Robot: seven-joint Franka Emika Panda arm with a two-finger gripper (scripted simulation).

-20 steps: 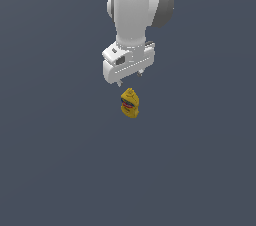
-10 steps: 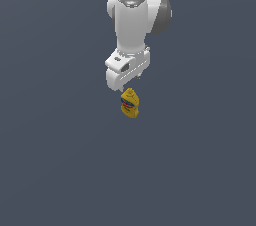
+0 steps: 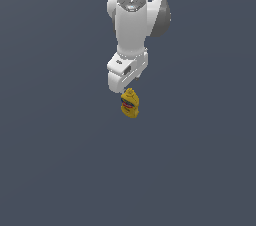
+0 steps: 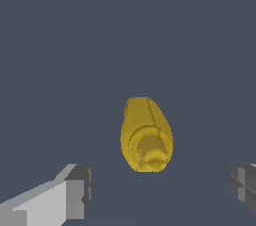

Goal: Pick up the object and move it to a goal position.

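Note:
The object is a small yellow mustard-style bottle [image 3: 130,105] with a red and dark label band, standing on the flat grey floor. In the wrist view the bottle [image 4: 146,135] is seen from above, its tapered cap facing the camera. My gripper [image 3: 123,90] hangs just above the bottle, at its far side. In the wrist view my gripper [image 4: 162,190] is open, its two fingertips [image 4: 75,190] spread wide with the bottle between and beyond them. The fingers do not touch the bottle.
The white arm [image 3: 134,25] rises from the gripper toward the top of the exterior view. The uniform grey floor [image 3: 60,170] surrounds the bottle.
The gripper has come down toward the bottle and turned about its vertical axis. The bottle has not moved.

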